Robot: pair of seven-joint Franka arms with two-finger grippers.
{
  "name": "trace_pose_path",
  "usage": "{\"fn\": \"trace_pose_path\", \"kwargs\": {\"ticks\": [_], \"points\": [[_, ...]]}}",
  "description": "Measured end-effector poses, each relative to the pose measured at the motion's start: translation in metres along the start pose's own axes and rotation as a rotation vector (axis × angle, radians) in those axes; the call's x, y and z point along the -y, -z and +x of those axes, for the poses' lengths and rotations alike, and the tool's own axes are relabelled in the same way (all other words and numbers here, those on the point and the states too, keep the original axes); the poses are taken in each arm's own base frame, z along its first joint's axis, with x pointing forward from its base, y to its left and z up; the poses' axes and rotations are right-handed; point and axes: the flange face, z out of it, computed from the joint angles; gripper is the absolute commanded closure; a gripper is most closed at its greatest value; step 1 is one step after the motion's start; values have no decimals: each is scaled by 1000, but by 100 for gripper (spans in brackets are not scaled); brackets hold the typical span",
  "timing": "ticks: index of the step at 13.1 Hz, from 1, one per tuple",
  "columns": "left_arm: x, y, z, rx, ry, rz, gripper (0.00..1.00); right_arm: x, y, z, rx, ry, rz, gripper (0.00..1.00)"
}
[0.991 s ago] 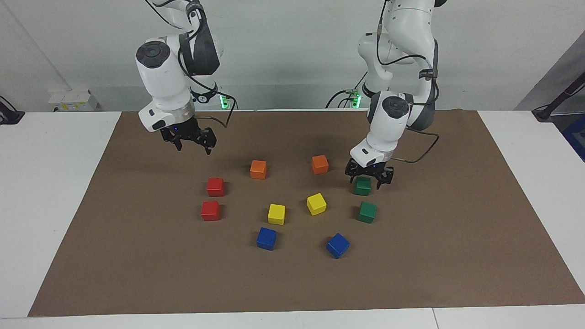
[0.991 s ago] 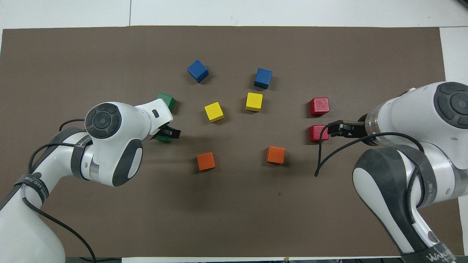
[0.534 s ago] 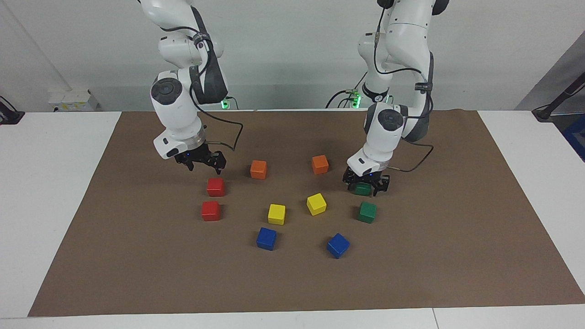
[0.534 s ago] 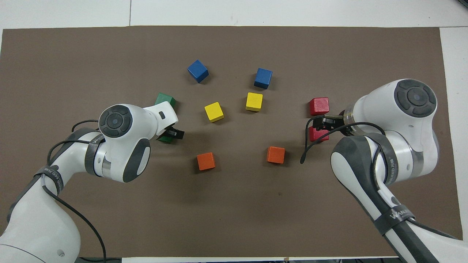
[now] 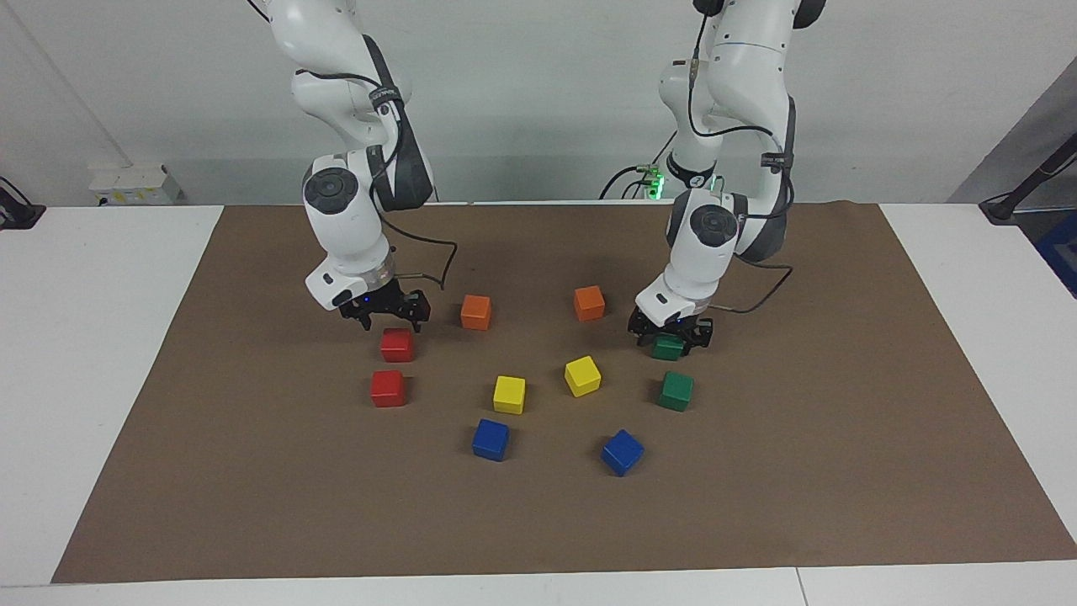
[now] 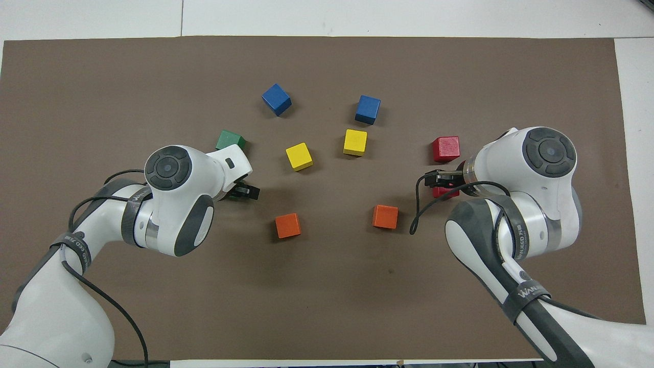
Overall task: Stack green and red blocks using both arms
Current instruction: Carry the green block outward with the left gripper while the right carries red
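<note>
Two green blocks lie on the brown mat toward the left arm's end. My left gripper (image 5: 671,339) is down at the mat, open, its fingers on either side of the nearer green block (image 5: 667,348). The other green block (image 5: 676,390) (image 6: 230,139) lies free, farther out. Two red blocks lie toward the right arm's end. My right gripper (image 5: 392,318) hangs open just over the nearer red block (image 5: 396,346), apart from it. The farther red block (image 5: 388,388) (image 6: 446,148) lies free. In the overhead view both wrists hide most of the nearer blocks.
Between the two pairs lie two orange cubes (image 5: 475,311) (image 5: 589,303) nearest the robots, two yellow cubes (image 5: 509,394) (image 5: 582,375) in the middle, and two blue cubes (image 5: 490,439) (image 5: 622,452) farthest out. The brown mat (image 5: 252,471) covers most of the white table.
Both arms came down. The left gripper sank from above the nearer green block to straddle it. The right gripper dropped and moved over the nearer red block.
</note>
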Motion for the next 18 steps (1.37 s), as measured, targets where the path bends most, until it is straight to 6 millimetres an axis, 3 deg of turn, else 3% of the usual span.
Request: {"fn": "trace_pose_path", "kwargs": {"ticks": [1, 2, 7, 9, 10, 11, 12, 13, 14, 15, 16, 18], "points": [[0, 1, 0, 1, 4, 0, 45, 0, -3, 0, 3, 11, -1, 0], [0, 2, 0, 0, 6, 0, 96, -1, -8, 2, -3, 14, 1, 0], [4, 3, 1, -1, -10, 2, 100, -1, -24, 6, -13, 11, 5, 0], [21, 10, 5, 7, -7, 5, 100, -1, -33, 6, -3, 9, 3, 0], [41, 22, 9, 22, -5, 7, 100, -1, -39, 6, 4, 9, 1, 1], [72, 41, 11, 40, -1, 7, 100, -1, -43, 5, 12, 9, 0, 9], [109, 61, 11, 47, 5, 6, 100, 0, -47, 5, 17, 10, -1, 38], [153, 77, 5, 43, 16, 7, 100, 3, -49, 4, 21, 16, -2, 85], [194, 84, -5, 39, 37, 8, 100, 5, -49, 3, 23, 20, -3, 100], [239, 85, -20, 40, 76, 8, 100, 6, -49, 2, 35, 20, -6, 100], [270, 84, -33, 43, 111, 7, 100, 6, -47, 2, 54, 18, -12, 100], [311, 77, -58, 54, 175, 3, 100, 6, -31, 4, 88, 14, -22, 100]]}}
